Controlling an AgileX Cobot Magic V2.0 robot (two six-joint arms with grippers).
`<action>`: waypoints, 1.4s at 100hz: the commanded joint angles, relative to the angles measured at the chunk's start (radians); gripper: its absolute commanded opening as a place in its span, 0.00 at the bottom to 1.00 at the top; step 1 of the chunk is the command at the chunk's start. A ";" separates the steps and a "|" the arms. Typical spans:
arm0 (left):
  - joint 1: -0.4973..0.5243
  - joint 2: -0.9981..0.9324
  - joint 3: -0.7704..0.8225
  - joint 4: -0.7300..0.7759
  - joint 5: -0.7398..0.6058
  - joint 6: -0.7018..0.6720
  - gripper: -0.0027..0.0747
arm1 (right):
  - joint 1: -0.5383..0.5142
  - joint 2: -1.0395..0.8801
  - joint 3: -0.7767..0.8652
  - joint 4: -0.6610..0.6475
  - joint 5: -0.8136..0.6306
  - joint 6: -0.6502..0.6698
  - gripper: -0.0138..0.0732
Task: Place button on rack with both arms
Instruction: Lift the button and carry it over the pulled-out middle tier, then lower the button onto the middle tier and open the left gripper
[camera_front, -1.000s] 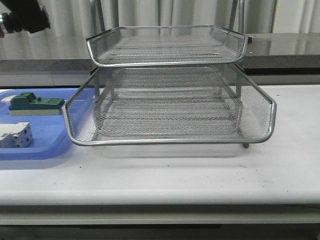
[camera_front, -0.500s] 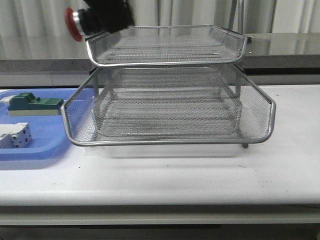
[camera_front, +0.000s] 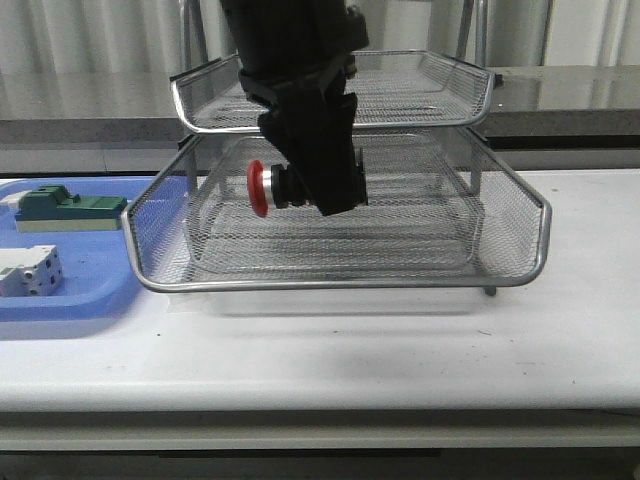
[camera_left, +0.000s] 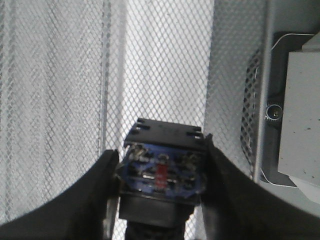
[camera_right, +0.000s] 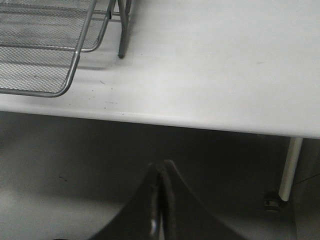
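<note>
The button (camera_front: 258, 188) hangs in front of the rack (camera_front: 340, 283), its red head pointing left, level with the gap between the top tier and the wide tier below it. My left gripper (camera_front: 318, 190) is shut on it. In the left wrist view the button's blue rear block (camera_left: 162, 170) sits clamped between the two black fingers (camera_left: 95, 195), with the rack's mesh (camera_left: 165, 75) beneath it. My right gripper (camera_right: 162, 166) is shut and empty. It sits high, off the table's front edge (camera_right: 210, 120), near a corner of the rack (camera_right: 40, 50).
A blue plastic tray (camera_front: 70, 295) at the left holds a green block (camera_front: 70, 208) and a white-grey block (camera_front: 30, 270). A grey box (camera_left: 300, 125) lies beyond the rack's side wall. A table leg (camera_right: 290, 165) stands near my right gripper.
My left arm has swung from the upper left to the right and down with the button, from beside the top tier to in front of the rack's middle.
</note>
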 joint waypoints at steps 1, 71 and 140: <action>-0.007 -0.044 -0.027 -0.011 -0.070 -0.002 0.01 | -0.006 0.008 -0.032 -0.001 -0.058 -0.004 0.08; -0.007 -0.036 -0.035 -0.011 -0.070 -0.002 0.57 | -0.006 0.008 -0.032 -0.001 -0.058 -0.004 0.08; 0.001 -0.078 -0.150 -0.015 0.156 -0.104 0.57 | -0.006 0.008 -0.032 -0.001 -0.058 -0.004 0.08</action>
